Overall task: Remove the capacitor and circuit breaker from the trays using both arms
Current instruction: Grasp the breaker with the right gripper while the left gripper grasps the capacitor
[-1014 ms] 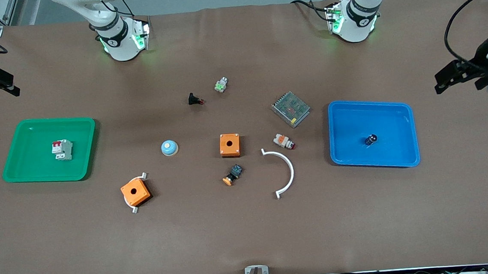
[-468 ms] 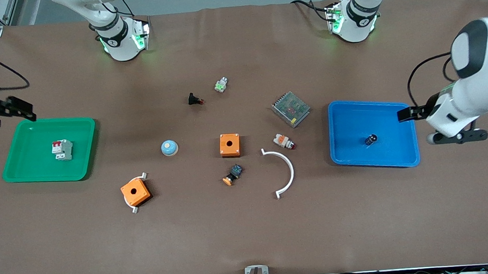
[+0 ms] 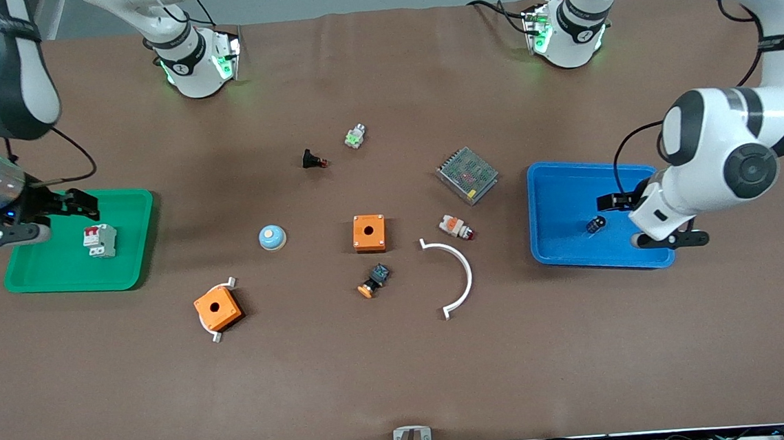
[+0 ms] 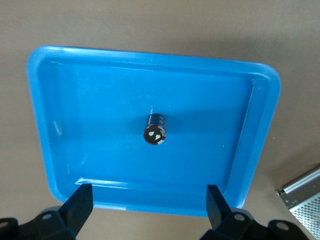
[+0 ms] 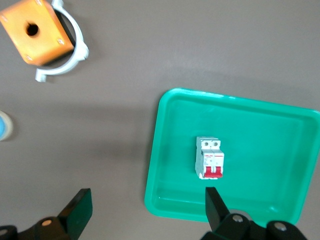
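The capacitor (image 3: 596, 224), a tiny black cylinder, lies on its side in the middle of the blue tray (image 3: 560, 250); it also shows in the left wrist view (image 4: 155, 129). My left gripper (image 3: 604, 201) hangs open and empty over that tray (image 4: 149, 205). The breaker (image 3: 100, 240), a grey-white block with red levers, lies in the green tray (image 3: 44, 279) and also shows in the right wrist view (image 5: 210, 158). My right gripper (image 3: 86, 202) is open and empty over the green tray's rim (image 5: 147, 207).
Between the trays lie a mesh power supply (image 3: 467, 174), a white-and-orange part (image 3: 456, 227), a white arc (image 3: 454, 274), an orange box (image 3: 369, 232), a switch with orange cap (image 3: 374, 280), a blue knob (image 3: 272, 237), and another orange box (image 3: 217, 309).
Both arms have swung in from the table's ends, and each gripper now hangs over its tray. The capacitor and the breaker have not moved.
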### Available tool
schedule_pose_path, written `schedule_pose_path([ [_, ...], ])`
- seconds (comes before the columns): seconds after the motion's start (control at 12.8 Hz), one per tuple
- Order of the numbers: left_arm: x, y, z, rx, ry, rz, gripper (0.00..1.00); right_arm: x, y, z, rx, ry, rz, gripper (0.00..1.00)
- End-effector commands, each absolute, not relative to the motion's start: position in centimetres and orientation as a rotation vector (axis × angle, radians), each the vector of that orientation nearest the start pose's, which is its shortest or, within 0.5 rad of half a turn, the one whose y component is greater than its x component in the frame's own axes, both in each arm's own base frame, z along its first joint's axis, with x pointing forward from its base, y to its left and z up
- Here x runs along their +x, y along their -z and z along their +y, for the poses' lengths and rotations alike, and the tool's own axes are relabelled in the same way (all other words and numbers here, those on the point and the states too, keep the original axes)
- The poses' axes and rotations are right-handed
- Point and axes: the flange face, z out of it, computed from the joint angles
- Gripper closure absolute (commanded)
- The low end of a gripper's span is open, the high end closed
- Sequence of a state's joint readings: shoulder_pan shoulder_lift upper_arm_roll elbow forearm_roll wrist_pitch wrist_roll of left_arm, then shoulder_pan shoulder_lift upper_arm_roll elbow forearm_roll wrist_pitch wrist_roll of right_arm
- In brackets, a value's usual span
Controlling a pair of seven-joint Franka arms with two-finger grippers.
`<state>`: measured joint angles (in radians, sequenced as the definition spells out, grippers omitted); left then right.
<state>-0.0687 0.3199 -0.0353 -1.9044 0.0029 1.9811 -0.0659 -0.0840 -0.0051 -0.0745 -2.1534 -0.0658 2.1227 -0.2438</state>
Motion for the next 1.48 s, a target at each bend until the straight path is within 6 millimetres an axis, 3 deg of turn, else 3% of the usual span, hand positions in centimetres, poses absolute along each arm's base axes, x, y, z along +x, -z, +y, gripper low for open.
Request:
schedule_pose_path([
  [0.0,58.6,-28.5,-6.3,-3.114,-0.38,0.072,0.0,51.9,-36.1,-12.0,-3.196,-0.081,-0.224,0.0],
  [0.23,58.4,-24.1,-6.4,-3.107,-0.344,0.096,0.0,51.8,-32.9,-17.0,-3.195,-0.055,-0.286,0.0],
  [0.39,58.4,-21.4,-6.2,-3.085,-0.331,0.131,0.0,51.6,-29.8,-18.3,-3.186,-0.1,-0.256,0.01],
  [0.78,57.9,-19.5,-5.4,-3.055,-0.358,0.157,0.03,51.4,-24.8,-19.9,-3.17,-0.126,-0.318,0.06],
  [0.94,57.9,-19.5,-5.3,-3.057,-0.358,0.154,0.16,51.4,-23.3,-19.9,-3.168,-0.13,-0.323,0.09],
  [1.25,58.2,-19.9,-5.5,-3.061,-0.342,0.135,0.57,51.2,-21.6,-19.9,-3.149,-0.162,-0.383,0.2],
  [1.4,58.4,-20.3,-5.6,-3.066,-0.338,0.121,0.75,50.9,-21.8,-20.6,-3.141,-0.162,-0.43,0.44],
])
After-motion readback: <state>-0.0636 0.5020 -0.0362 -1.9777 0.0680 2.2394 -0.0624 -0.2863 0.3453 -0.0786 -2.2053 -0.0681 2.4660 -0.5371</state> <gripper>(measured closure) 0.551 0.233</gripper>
